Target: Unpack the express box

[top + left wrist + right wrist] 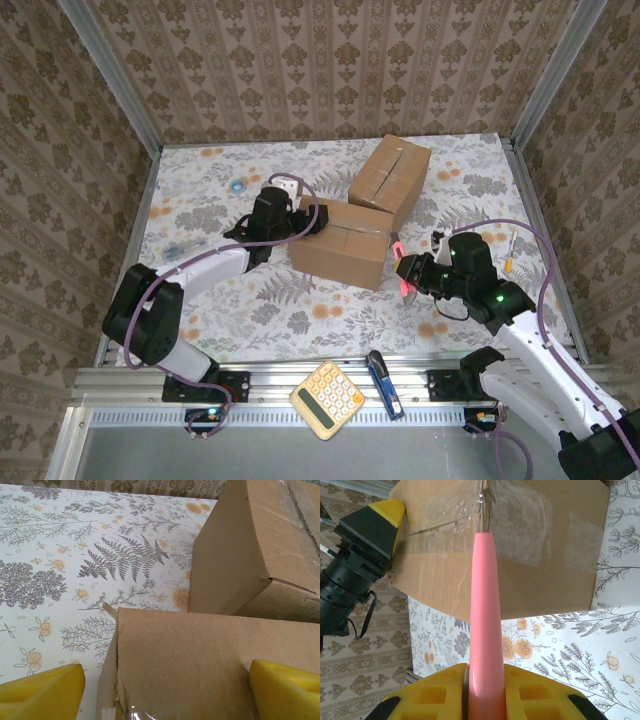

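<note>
- Pink tool (484,605) clamped in your right gripper (484,680): its tip sits on the taped seam of the box (520,555). You cannot tell whether a blade is out.
- Your left gripper (160,695) is cut off at the bottom of its wrist view, so you see just the yellow fingertips (42,695). The box end between them is cut off too.
- A second box (390,180) lies just behind the first, corner to corner.
- A small blue object (383,383) beside the calculator (327,400) at the near rail is hard to identify.
- The table (300,310) carries a floral print, and brown patterned walls (300,60) close it in.
- Your right jaws are narrow, pinching the tool.
- Your left jaws stand wide astride the box's left end. One finger is clear of the cardboard, and you cannot tell whether the other touches.
</note>
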Robot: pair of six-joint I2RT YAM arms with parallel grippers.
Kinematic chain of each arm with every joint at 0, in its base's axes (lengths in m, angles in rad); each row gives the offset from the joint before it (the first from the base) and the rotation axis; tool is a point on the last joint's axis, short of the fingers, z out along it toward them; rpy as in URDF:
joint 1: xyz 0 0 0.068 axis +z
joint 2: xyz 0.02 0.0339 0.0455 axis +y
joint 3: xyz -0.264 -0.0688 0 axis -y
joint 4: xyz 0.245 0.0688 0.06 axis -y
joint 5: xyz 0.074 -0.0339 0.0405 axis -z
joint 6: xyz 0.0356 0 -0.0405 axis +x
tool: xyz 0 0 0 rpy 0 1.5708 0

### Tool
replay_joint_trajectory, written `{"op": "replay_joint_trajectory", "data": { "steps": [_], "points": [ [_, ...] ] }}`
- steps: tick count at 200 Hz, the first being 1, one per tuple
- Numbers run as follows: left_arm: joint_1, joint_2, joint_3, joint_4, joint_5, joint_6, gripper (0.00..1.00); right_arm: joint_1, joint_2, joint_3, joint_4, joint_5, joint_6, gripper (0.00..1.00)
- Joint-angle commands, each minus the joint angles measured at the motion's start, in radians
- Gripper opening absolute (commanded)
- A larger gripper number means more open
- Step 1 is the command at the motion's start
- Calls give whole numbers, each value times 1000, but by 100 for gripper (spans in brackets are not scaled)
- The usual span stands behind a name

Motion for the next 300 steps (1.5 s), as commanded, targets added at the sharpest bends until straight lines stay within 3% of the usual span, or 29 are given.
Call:
{"op": "replay_joint_trajectory", "data": {
  "steps": [1, 300],
  "points": [
    [-10, 89, -63, -183, -7, -12, 85, 33, -7, -21, -56, -34, 27, 0],
    [-9, 94, -72, -179, -1, -17, 85, 257, -154, -62, -106, 120, 170, 0]
  ]
}}
